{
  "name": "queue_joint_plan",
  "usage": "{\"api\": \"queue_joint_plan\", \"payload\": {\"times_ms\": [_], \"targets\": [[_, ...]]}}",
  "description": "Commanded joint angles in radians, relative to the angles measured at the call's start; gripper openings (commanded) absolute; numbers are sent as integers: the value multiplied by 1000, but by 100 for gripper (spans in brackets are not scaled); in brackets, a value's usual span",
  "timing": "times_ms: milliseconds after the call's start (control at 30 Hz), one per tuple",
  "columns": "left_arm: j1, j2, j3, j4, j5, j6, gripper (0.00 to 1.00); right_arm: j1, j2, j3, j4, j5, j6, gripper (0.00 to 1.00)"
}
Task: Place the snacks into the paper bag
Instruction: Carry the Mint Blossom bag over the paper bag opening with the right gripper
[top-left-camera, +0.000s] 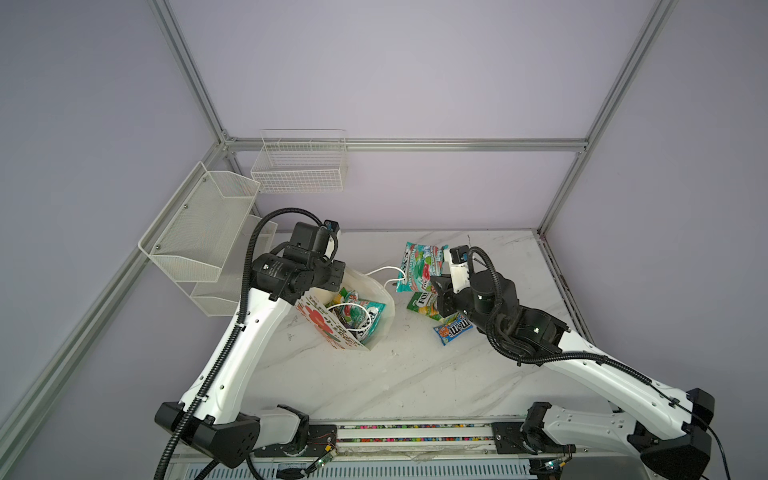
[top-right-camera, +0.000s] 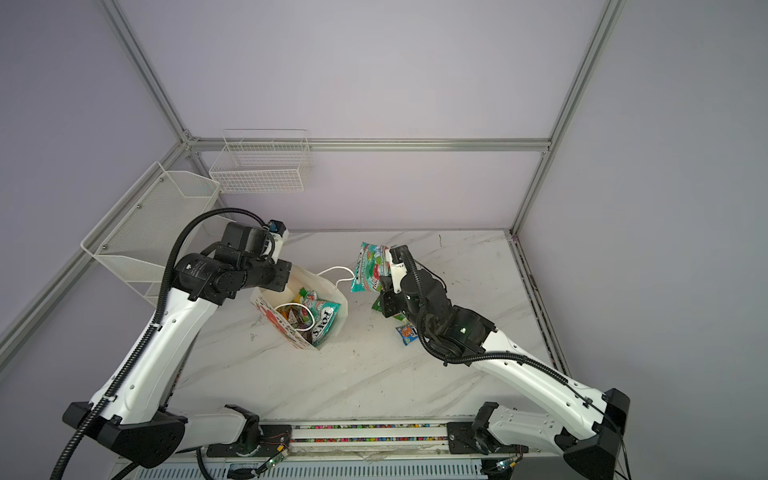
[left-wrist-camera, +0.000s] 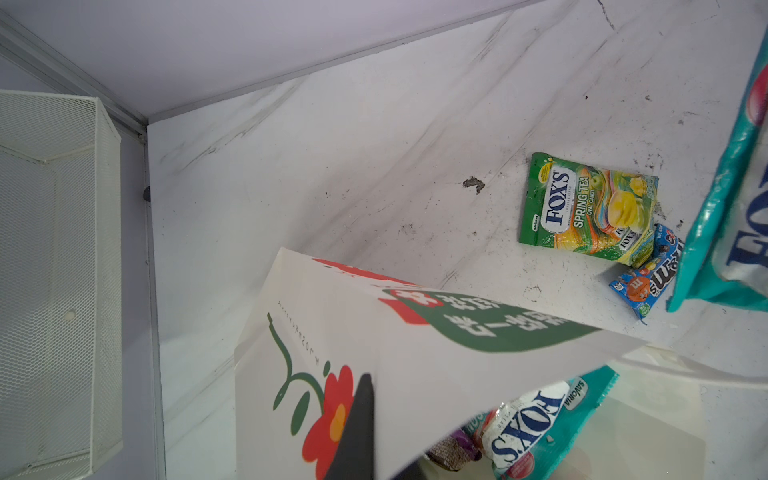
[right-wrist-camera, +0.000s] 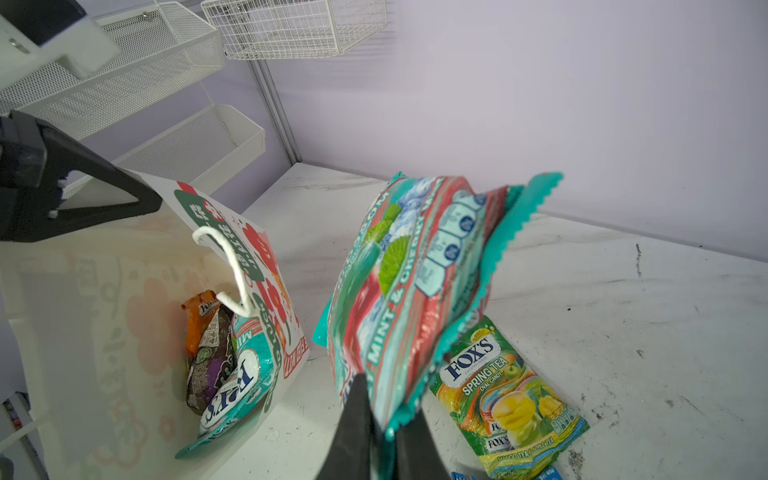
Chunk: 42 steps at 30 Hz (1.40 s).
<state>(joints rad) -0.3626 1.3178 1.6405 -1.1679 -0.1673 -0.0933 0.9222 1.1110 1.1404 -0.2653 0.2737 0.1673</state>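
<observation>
The white paper bag (top-left-camera: 380, 332) (top-right-camera: 338, 320) with a red flower stands open left of centre. My left gripper (left-wrist-camera: 382, 449) is shut on its far wall (left-wrist-camera: 415, 374), one finger (right-wrist-camera: 124, 199) lying over the rim. Inside lie a teal FOX'S packet (right-wrist-camera: 232, 386), a dark-brown wrapper (right-wrist-camera: 212, 353) and an orange packet (right-wrist-camera: 199, 316). My right gripper (right-wrist-camera: 386, 415) is shut on a teal-red FOX'S packet (top-left-camera: 417, 266) (top-right-camera: 368, 268) (right-wrist-camera: 407, 291), held in the air right of the bag. Below it on the table lie a green-yellow FOX'S packet (top-left-camera: 422, 305) (left-wrist-camera: 586, 208) and a blue m&m's packet (top-left-camera: 453, 329) (left-wrist-camera: 644, 278).
A white wire basket (top-left-camera: 299, 166) hangs on the back wall, and white mesh shelves (top-left-camera: 199, 224) are fixed to the left wall close to the left arm. The bag's cord handle (top-left-camera: 386, 272) lies toward the held packet. The marble table (top-left-camera: 415, 382) ends at the back wall.
</observation>
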Motion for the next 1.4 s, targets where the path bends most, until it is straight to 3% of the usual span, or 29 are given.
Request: {"api": "queue_joint_plan", "payload": {"times_ms": [0,767,1133,1367], "targets": [[-7,-23,-2,17,12,-8,0,7,-41,-4,69,21,-27,0],[-21,-9,7,15,2,-12,0,72,-126,-19,66,86,-102,0],[-22,-11,5,16,-1,-13,0,158,-148,-4,81,154,-141,0],[-22,-12,5,14,-3,-10,0,248,-146,7,93,258,-180,0]]}}
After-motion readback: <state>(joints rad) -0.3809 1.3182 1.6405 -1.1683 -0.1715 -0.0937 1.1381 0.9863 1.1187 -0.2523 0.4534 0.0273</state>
